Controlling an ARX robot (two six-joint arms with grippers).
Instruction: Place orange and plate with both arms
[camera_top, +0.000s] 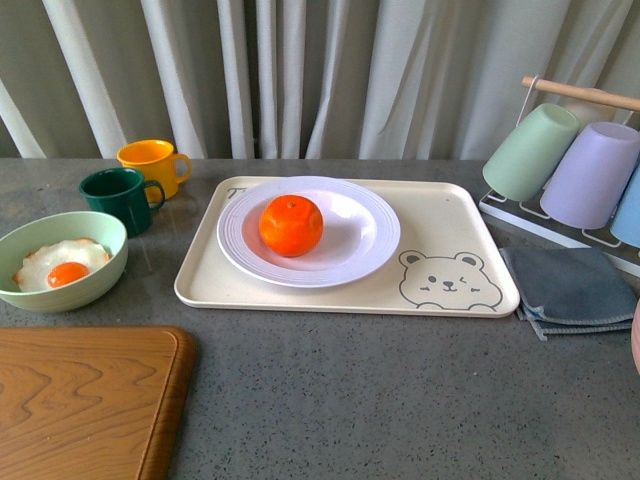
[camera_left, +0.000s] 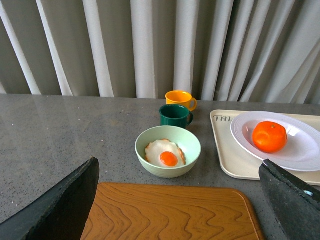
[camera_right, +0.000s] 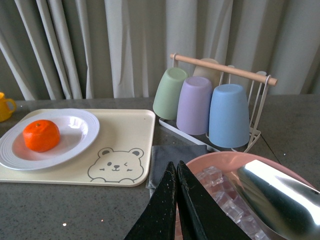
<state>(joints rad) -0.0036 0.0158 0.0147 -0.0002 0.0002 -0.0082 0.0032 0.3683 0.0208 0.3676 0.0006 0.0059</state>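
Grey speckled worktop, backed along its far edge by pale pleated curtains. A cream tray with a bear print lies at centre. The plate rests on the tray's left portion, and the orange sits upright in the plate's bowl.

To the left of the tray: a pale green bowl holding a fried egg, a dark green mug and a yellow mug behind it. A wooden board occupies the near left corner. To the right: a folded grey cloth and a rack of upturned cups.

Neither arm appears in the front view. Left tool: released, fingers wide apart above the board, well clear of the orange. Right tool: clenched, fingers pressed together on nothing, above a pink dish of ice cubes, well apart from the plate.
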